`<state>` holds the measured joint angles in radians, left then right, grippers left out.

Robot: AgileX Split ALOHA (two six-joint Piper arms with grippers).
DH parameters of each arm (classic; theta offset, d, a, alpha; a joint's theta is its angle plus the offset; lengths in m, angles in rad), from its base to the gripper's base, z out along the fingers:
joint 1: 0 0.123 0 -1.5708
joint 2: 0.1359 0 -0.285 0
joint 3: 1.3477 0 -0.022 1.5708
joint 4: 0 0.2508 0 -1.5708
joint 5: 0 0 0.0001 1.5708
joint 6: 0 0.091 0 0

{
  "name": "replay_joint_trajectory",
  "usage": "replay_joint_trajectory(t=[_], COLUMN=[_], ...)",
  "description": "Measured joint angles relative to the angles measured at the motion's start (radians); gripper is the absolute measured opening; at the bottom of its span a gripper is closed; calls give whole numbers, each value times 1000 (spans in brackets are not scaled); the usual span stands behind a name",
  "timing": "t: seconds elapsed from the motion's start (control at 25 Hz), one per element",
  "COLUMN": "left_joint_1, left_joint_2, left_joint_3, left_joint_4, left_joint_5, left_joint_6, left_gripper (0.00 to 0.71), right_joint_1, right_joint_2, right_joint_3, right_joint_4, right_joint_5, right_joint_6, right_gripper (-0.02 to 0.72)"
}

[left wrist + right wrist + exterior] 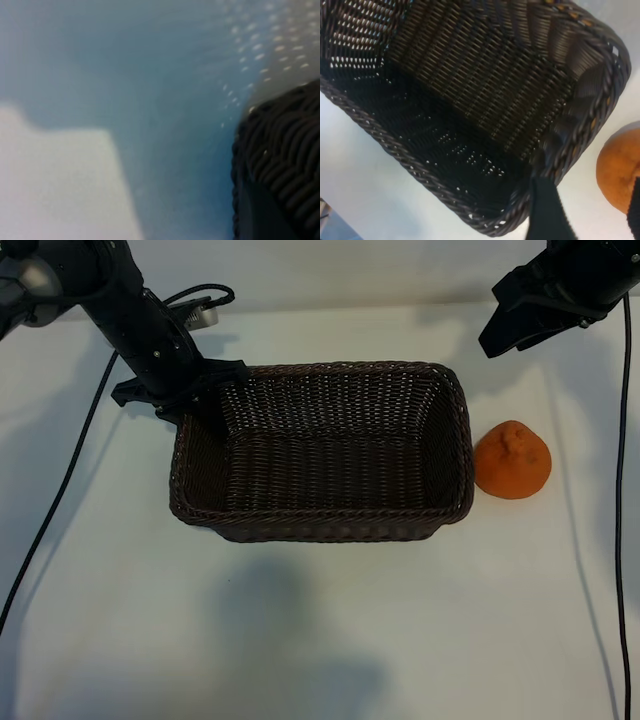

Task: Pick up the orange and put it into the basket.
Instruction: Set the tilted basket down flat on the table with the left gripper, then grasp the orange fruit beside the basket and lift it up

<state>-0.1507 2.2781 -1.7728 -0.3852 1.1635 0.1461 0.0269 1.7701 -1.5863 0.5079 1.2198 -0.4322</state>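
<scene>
The orange [512, 460] lies on the white table just right of the basket [320, 525], knob end up. It also shows at the edge of the right wrist view as the orange [620, 170], beyond the basket's rim [580, 145]. My right gripper [508, 328] hangs raised over the far right of the table, behind the orange. It stands open and empty, with the orange seen past its dark fingers [545, 210]. My left gripper [200, 392] sits on the basket's far left corner, closed over the braided rim. In the left wrist view the wicker wall [285, 165] is very close.
Black cables [60, 490] trail down the left of the table, and another cable [622, 490] runs along the right edge. White table surface [320, 640] stretches in front of the basket and around the orange.
</scene>
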Motion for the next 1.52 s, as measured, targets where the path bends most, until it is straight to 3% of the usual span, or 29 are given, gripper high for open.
replay_joint_trajectory(t=[0.28,0.48,0.64,1.12,1.52], left_joint_1=[0,0,1,49,58], left_joint_2=[0,0,-3,-151,-267], left_joint_3=[0,-1,-1,-1,-2], left_joint_4=[-2,-25,-26,-26,-15], left_joint_5=[0,0,0,12,12], left_joint_6=[28,22,10,-17,-16], left_gripper=[218,432,539,554,555], right_joint_1=[0,0,0,0,0], right_joint_2=[0,0,0,0,0], right_joint_3=[0,0,0,0,0], right_joint_4=[0,0,0,0,-1], right_joint_5=[0,0,0,0,0], right_joint_6=[1,1,0,0,0], right_gripper=[405,405,405,405,405])
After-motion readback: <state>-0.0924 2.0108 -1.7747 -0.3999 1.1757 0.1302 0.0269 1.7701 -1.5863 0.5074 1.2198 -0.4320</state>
